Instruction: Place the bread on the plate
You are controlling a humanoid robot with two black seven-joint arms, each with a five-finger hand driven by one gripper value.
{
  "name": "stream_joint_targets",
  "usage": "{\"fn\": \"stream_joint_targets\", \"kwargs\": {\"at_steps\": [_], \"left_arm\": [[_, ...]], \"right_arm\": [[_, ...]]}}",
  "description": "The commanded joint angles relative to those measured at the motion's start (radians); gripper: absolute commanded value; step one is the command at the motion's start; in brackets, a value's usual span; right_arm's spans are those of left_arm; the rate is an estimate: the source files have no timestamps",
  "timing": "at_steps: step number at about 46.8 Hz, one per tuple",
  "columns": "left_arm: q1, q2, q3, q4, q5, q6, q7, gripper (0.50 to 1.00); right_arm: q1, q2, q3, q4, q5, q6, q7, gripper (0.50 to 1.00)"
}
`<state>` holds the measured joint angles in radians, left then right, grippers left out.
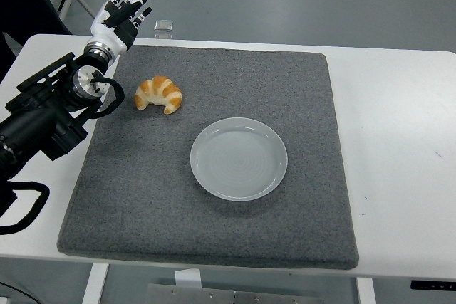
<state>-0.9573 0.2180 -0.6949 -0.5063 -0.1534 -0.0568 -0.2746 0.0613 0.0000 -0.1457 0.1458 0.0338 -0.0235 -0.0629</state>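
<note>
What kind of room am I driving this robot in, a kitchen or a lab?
Most likely a lab or test bay, not a kitchen: a plain white table topped with a grey felt mat, a bare grey-blue floor, and only a croissant and an empty plate staged.

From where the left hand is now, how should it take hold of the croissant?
Come down from above on the croissant's thick arched middle, fingers across its narrow width. Its horns curve toward the near edge and taper, a poorer grip. The open left hand sits beyond it, up-left.

A golden, curved bread point(159, 95) lies on the mat, apart from the empty grey-white plate point(239, 158).
</note>
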Motion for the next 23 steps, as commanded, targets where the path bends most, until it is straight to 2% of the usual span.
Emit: {"fn": "stream_joint_targets", "kwargs": {"at_steps": [1, 15, 23], "left_arm": [[0.002, 0.000, 0.000, 0.000, 0.001, 0.000, -0.003, 0.994], [-0.003, 0.003, 0.002, 0.000, 0.029, 0.005, -0.009, 0.994], [-0.009, 0.009, 0.029, 0.002, 0.182, 0.005, -0.009, 0.994]], "right_arm": [[0.000, 0.000, 0.000, 0.000, 0.000, 0.000, 0.000, 0.930], [0.000, 0.000, 0.000, 0.000, 0.000, 0.000, 0.000, 0.932], [0.000, 0.000, 0.000, 0.000, 0.000, 0.000, 0.000, 0.930]]}}
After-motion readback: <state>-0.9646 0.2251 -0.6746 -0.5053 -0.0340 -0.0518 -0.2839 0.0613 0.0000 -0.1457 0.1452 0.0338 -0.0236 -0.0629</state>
